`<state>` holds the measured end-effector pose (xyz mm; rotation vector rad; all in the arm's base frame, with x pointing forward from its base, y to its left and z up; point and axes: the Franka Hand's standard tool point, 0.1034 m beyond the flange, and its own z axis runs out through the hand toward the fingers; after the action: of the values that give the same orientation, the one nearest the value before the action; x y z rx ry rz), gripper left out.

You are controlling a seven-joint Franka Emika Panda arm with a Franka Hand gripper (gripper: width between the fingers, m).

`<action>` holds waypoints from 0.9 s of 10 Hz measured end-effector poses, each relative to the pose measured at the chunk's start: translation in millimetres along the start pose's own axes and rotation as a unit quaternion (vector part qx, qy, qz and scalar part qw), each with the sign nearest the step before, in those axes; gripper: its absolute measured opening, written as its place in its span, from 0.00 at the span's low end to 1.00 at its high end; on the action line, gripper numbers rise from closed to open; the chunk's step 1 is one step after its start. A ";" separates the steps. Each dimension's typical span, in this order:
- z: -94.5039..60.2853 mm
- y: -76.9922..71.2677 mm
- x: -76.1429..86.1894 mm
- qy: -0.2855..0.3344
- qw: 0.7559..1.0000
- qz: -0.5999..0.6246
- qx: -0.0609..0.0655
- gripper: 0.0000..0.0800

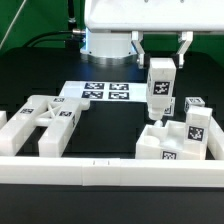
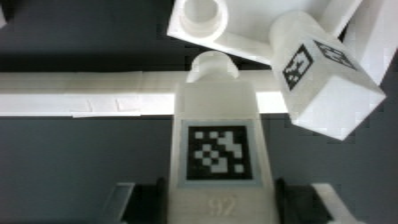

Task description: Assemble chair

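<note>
My gripper [image 1: 161, 58] is shut on a white leg bar [image 1: 157, 92], which hangs upright with its lower end just above the chair's slotted seat block [image 1: 163, 146] at the exterior view's right. In the wrist view the same leg bar [image 2: 217, 120] runs out from between my fingers [image 2: 128, 196], showing a square tag on its face and a rounded peg end. My gripper [image 2: 221, 203] grips its sides. Beyond it lies a tagged white block [image 2: 331, 70]. The X-braced frame [image 1: 45, 117] lies flat at the exterior view's left.
The marker board [image 1: 102, 93] lies at the back middle of the black table. A long white border rail [image 1: 100, 166] runs along the front and shows as a white rail [image 2: 80, 96] in the wrist view. Another tagged white piece [image 1: 196, 120] stands by the seat block.
</note>
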<state>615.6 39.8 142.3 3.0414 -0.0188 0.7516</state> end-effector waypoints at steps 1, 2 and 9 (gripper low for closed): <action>2.1 2.1 -3.2 0.032 0.999 -0.002 -0.002 0.36; 9.9 6.9 -13.6 0.029 1.000 -0.006 -0.006 0.36; 24.0 2.0 -30.9 0.020 1.000 -0.016 -0.008 0.36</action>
<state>599.4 37.8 106.7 3.0039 0.0236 0.8044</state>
